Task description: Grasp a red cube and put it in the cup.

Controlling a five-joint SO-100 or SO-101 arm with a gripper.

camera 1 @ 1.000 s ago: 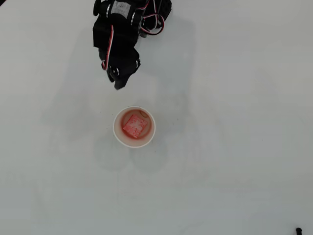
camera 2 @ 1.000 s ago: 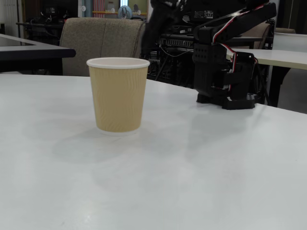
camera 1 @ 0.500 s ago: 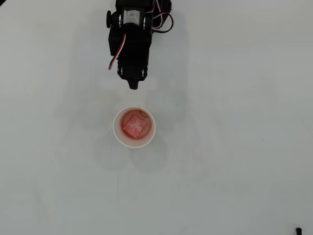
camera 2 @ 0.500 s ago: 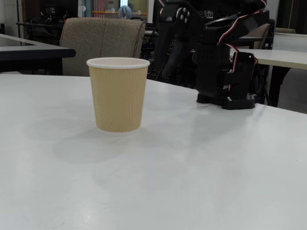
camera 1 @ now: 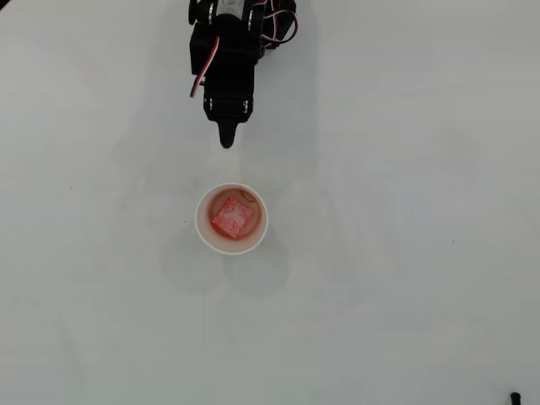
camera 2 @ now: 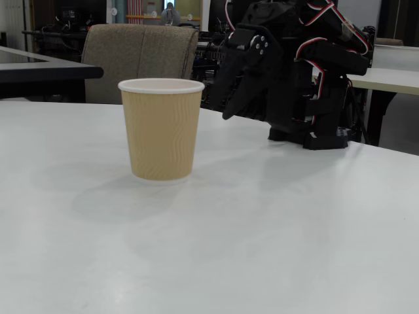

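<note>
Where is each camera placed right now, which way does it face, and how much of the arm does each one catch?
Overhead view: above the table, facing straight down into the cup, red cube inside; arm and shut pincer enter from the top edge.
Fixed view: low at table height, facing sideways at the cup's tan wall; folded arm and pincer behind it.
Shared: cup, pincer, white table.

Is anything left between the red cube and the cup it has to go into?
Nothing: the red cube already lies inside the cup. The gripper is clear of the rim, with bare table between them.
</note>
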